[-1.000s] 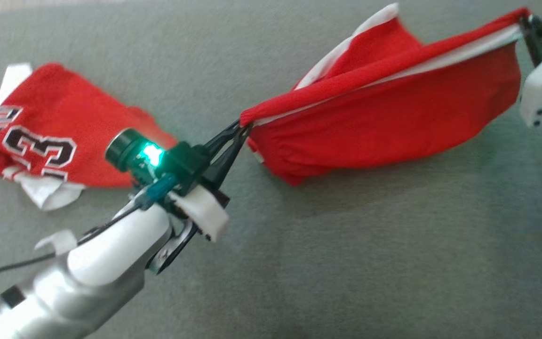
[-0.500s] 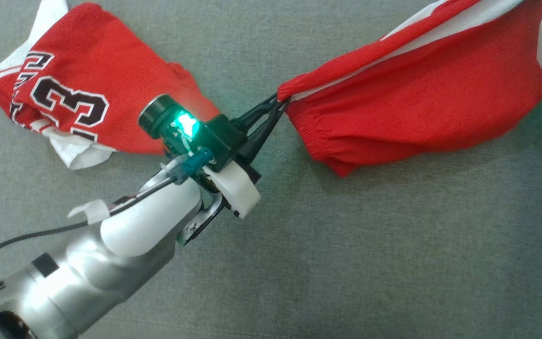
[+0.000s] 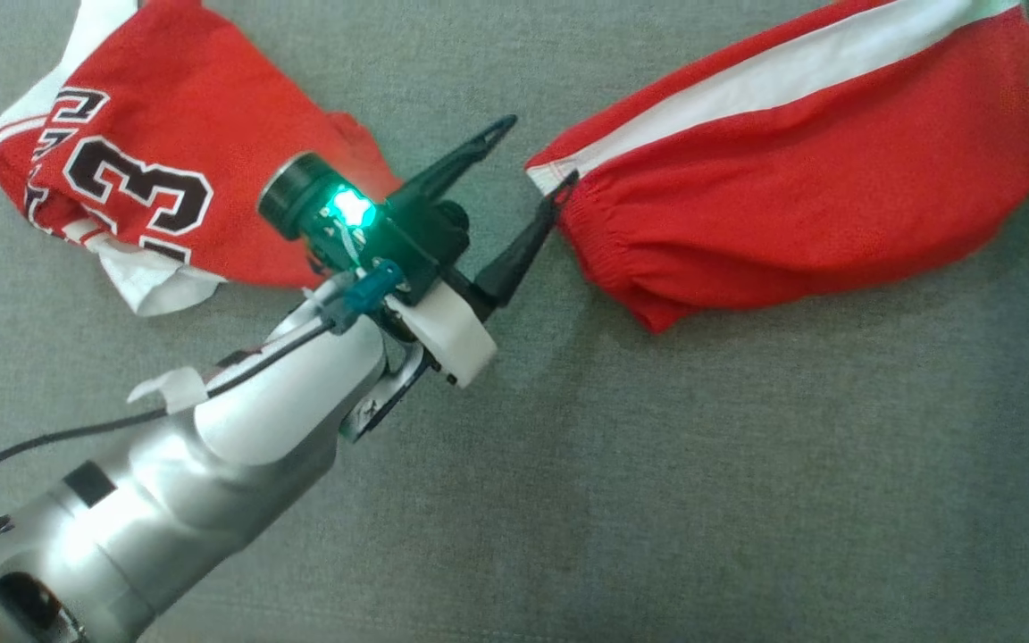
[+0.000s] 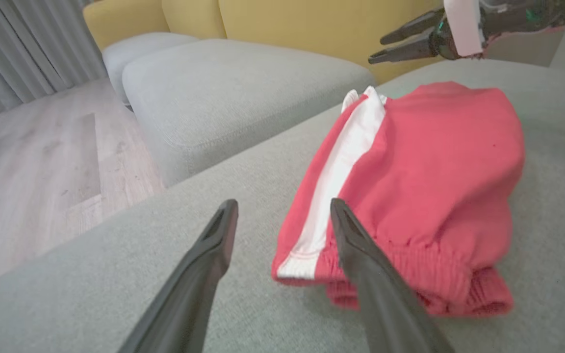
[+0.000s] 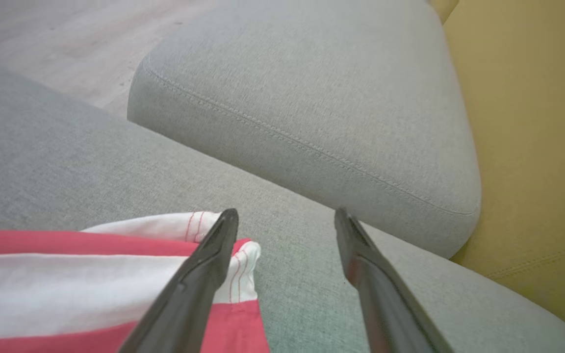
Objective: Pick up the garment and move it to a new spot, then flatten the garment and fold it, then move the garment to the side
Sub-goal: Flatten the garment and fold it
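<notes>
Red shorts (image 3: 791, 205) with a white side stripe lie on a grey couch seat (image 3: 657, 500), stretched out between the robot's two arms. The left gripper (image 3: 541, 147) stands at the elastic waistband with its fingers spread wide and nothing between them. One fingertip sits right at the waistband's corner, the other over the bare seat. At the far end the right gripper (image 5: 286, 213) is likewise spread and holds nothing, one finger over the stitched hem where the stripe ends and the other above the seat. Left of the left arm, a crumpled red jersey (image 3: 148, 179) with black-and-white numerals lies on the same seat, apart from the shorts. Beyond the seat are a grey ottoman (image 5: 312, 98), a yellow backrest (image 5: 532, 147) and a pale wood floor (image 4: 32, 162).
</notes>
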You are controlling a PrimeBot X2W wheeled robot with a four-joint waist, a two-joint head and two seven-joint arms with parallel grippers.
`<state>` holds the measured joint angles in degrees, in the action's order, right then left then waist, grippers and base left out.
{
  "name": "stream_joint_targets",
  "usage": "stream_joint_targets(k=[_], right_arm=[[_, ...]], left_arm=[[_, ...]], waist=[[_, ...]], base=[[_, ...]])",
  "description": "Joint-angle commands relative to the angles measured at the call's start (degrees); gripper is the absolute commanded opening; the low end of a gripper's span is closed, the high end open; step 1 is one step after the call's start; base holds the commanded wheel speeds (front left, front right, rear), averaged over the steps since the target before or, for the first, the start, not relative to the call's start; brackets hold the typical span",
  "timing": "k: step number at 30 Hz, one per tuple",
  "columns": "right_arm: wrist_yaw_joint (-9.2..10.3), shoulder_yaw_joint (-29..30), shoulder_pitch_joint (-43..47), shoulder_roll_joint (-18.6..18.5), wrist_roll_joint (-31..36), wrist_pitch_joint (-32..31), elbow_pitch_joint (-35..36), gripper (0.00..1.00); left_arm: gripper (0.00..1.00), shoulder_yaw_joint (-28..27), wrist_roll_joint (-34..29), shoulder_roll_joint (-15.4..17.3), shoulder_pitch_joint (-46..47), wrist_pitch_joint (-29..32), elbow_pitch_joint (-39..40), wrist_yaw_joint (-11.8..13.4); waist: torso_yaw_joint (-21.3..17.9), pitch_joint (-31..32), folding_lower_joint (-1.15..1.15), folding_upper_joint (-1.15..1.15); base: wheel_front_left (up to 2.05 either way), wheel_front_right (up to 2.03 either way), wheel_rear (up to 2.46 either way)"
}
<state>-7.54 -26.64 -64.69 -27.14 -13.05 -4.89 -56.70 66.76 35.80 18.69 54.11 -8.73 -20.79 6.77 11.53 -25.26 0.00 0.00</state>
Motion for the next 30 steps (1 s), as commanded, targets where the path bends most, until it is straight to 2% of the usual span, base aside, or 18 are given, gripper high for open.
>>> stream_joint_targets(k=[1, 9, 10, 16, 20, 25, 30], right_arm=[[0.05, 0.78, -1.13, 0.83, -0.36, 2.21, 0.56, 1.00], [0.05, 5.52, 1.78, 4.29, -2.74, 13.63, 0.16, 1.00], [0.05, 5.52, 1.78, 4.29, -2.74, 13.63, 0.16, 1.00], [0.05, 10.09, 7.32, 7.03, -4.95, 18.82, 4.68, 1.00], [0.05, 12.95, 13.96, 9.11, -5.09, 19.59, 10.48, 1.00], [0.05, 16.89, 25.13, 12.33, -3.86, 19.77, 18.00, 1.00], [0.05, 20.98, 37.75, 15.75, -2.18, 19.50, 24.83, 1.00]], left_arm=[[1.00, -3.14, 0.40, 1.85, 1.62, -0.89, 1.00, 1.07], [1.00, -8.94, 3.69, 4.19, -1.34, -4.03, 1.90, 5.81], [1.00, -8.94, 3.69, 4.19, -1.34, -4.03, 1.90, 5.81], [1.00, -15.68, 5.38, 5.85, -5.59, -5.97, 4.40, 10.44], [1.00, -20.34, 4.69, 5.99, -9.68, -6.22, 7.27, 12.68], [1.00, -23.86, 0.18, 5.79, -17.09, -6.25, 9.78, 14.29], [1.00, -25.55, -2.32, 2.91, -25.75, -6.26, 10.18, 14.72]], waist=[[-0.71, 1.58, 0.00, 0.00], [-3.55, 8.70, 0.00, 0.00], [-3.55, 8.70, 0.00, 0.00], [-5.74, 13.75, 0.00, 0.00], [-7.05, 16.64, 0.00, 0.00], [-8.64, 20.09, 0.00, 0.00], [-9.29, 22.54, 0.00, 0.00]], base=[[0.00, 0.00, 0.00], [0.00, 0.00, 0.00], [0.00, 0.00, 0.00], [0.00, 0.00, 0.00], [0.00, 0.00, 0.00], [0.00, 0.00, 0.00], [0.00, 0.00, 0.00]])
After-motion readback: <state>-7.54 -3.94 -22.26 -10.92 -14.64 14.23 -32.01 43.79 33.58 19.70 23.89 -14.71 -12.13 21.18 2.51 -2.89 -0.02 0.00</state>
